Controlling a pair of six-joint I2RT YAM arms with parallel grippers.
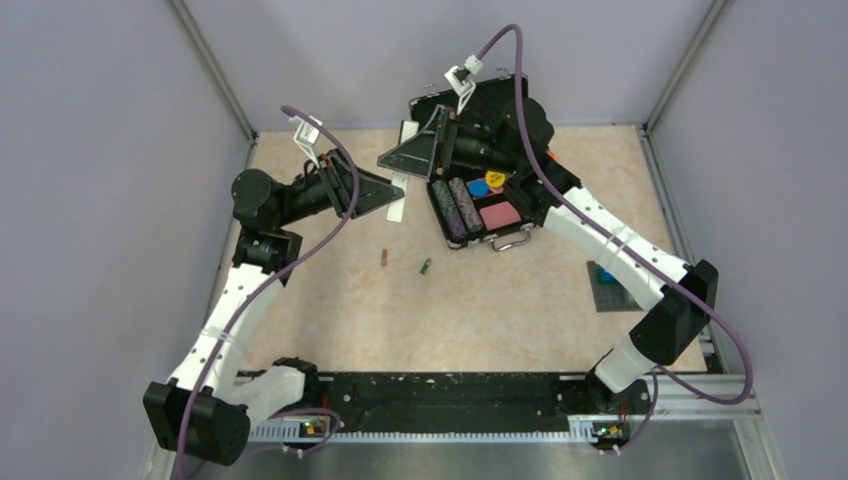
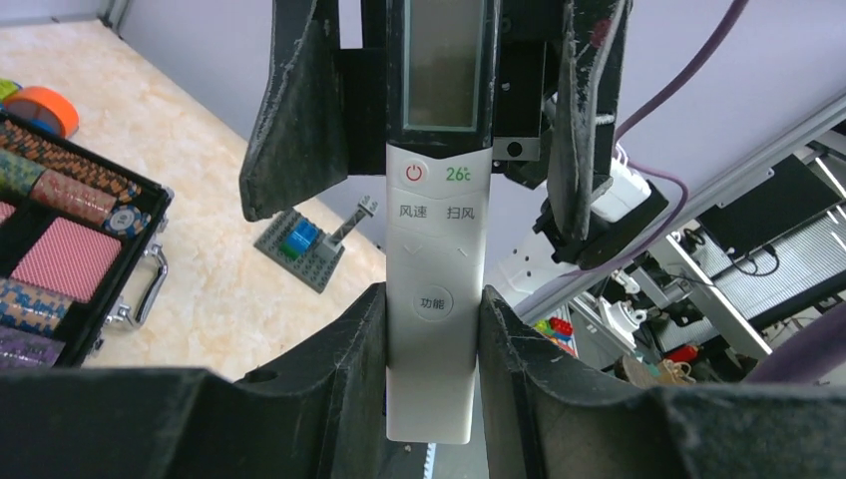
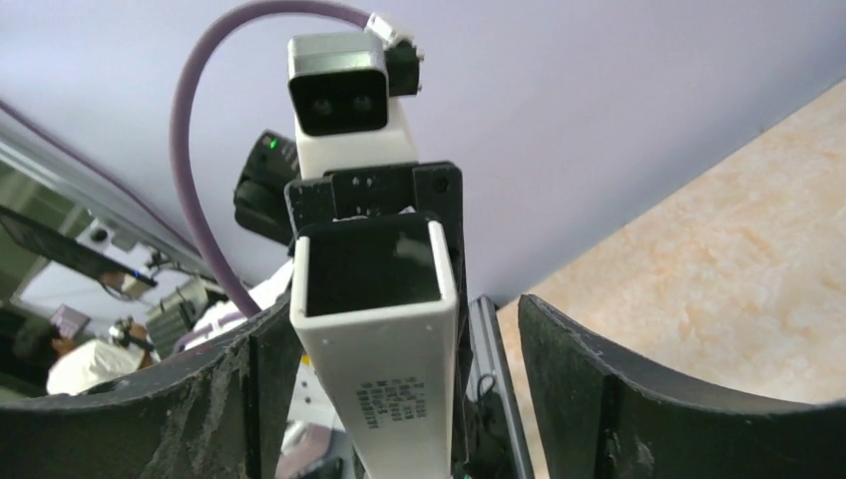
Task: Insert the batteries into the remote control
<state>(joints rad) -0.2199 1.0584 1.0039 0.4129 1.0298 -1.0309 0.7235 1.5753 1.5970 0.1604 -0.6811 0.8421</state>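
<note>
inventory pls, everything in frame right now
slim white plastic remote control: 1, white, off the table between both grippers
small cylindrical batteries: 2, one brownish-red, one green, loose and apart at mid-table
open black hard case: 1, black, rear of the table, holding poker chips and a red card deck
grey toy-brick baseplate: 1, grey with a blue brick, right edge of the table
orange roll: 1, orange, beside the case
beige marbled table: 1, beige
left gripper: 1, black, shut on the remote
right gripper: 1, black, open, fingers either side of the remote's far end
</note>
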